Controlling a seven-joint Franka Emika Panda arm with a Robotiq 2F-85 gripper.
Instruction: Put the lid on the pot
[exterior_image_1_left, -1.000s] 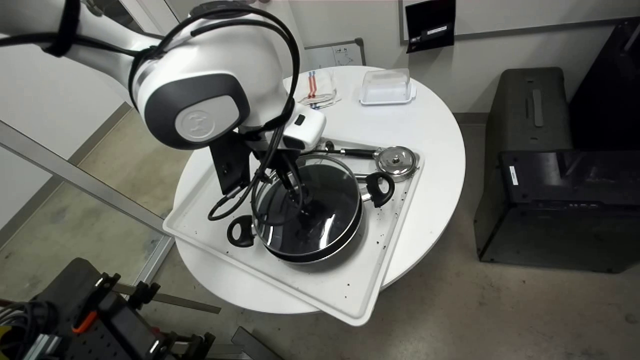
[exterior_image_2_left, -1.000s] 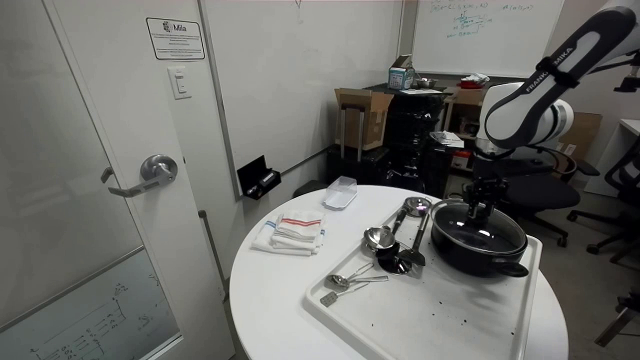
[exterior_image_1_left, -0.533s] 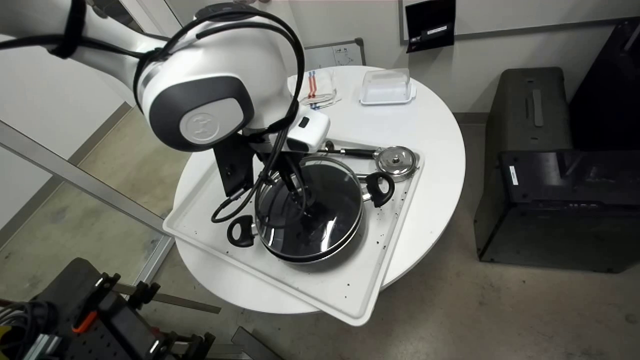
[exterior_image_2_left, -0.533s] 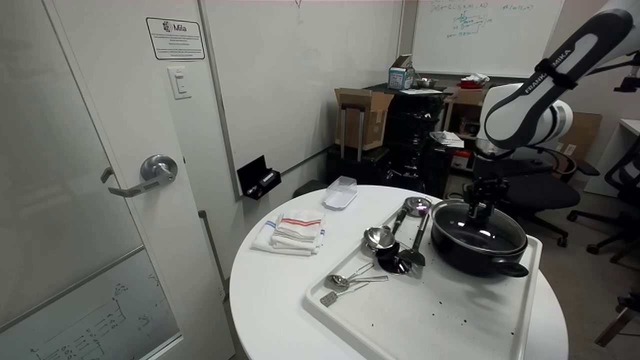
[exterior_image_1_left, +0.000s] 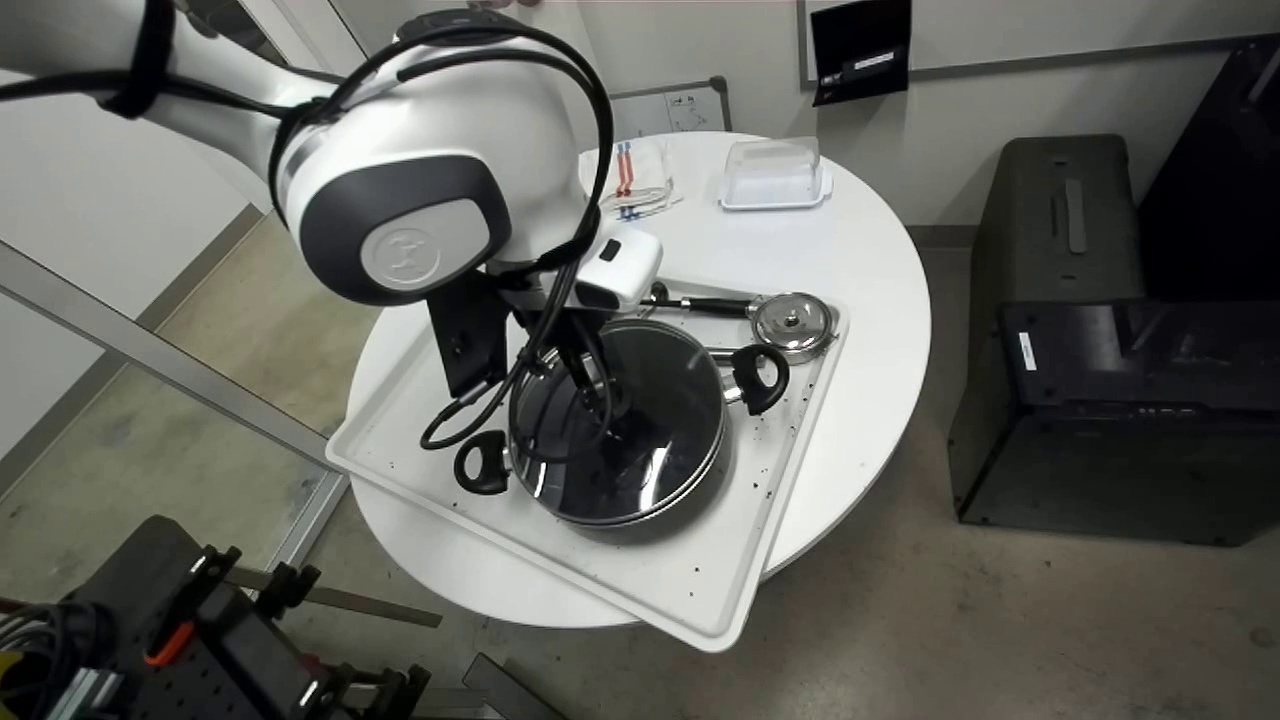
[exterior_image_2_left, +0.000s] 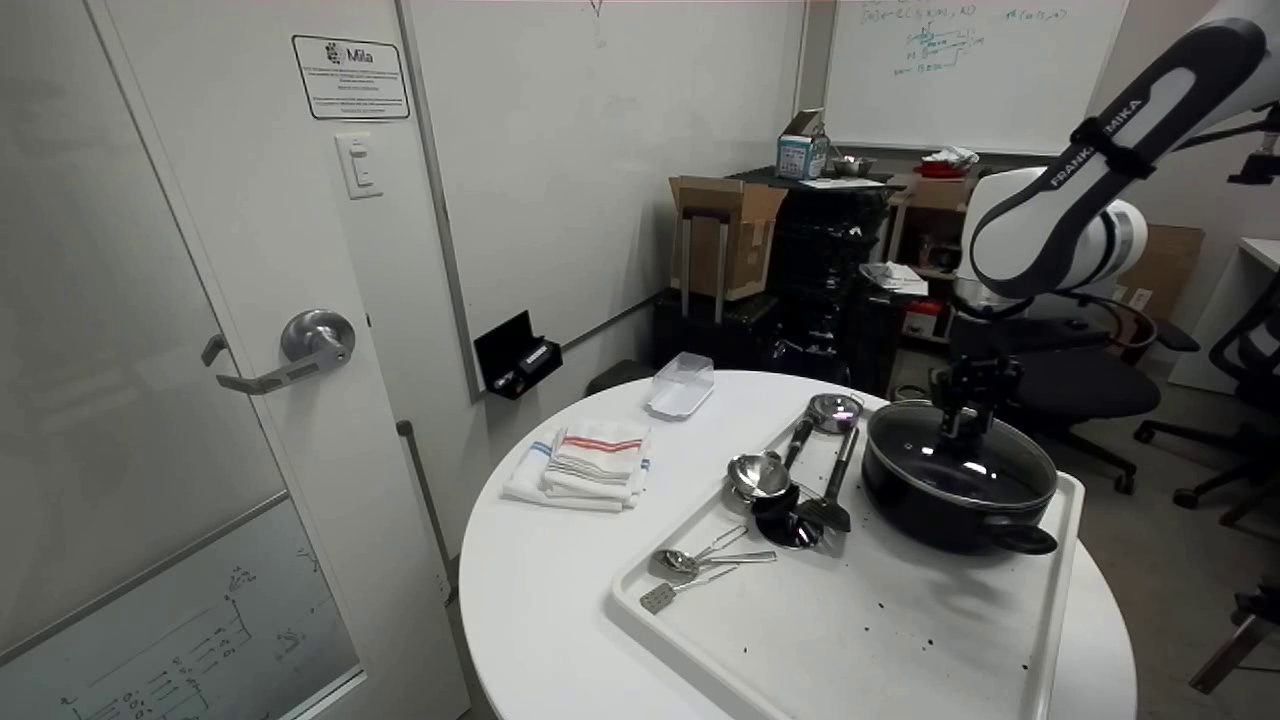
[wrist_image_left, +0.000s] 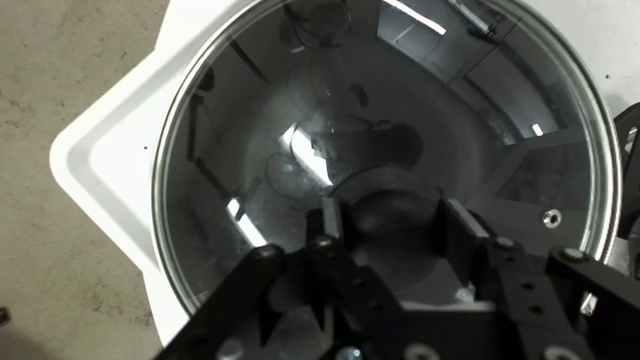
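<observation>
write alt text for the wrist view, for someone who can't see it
The black tool straddles the dark knob of a round glass lid dominating the view. A black pot handle shows at right, a white tray corner at left.

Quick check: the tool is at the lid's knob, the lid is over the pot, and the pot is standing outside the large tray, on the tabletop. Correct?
Not quite: the pot stands inside the large tray, as both exterior views show. The rest is right: the lid is over the pot, with the tool at its knob.

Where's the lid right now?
In an exterior view, the lid is right of the spatula, seated on the pot, directly under the gripper.
</observation>
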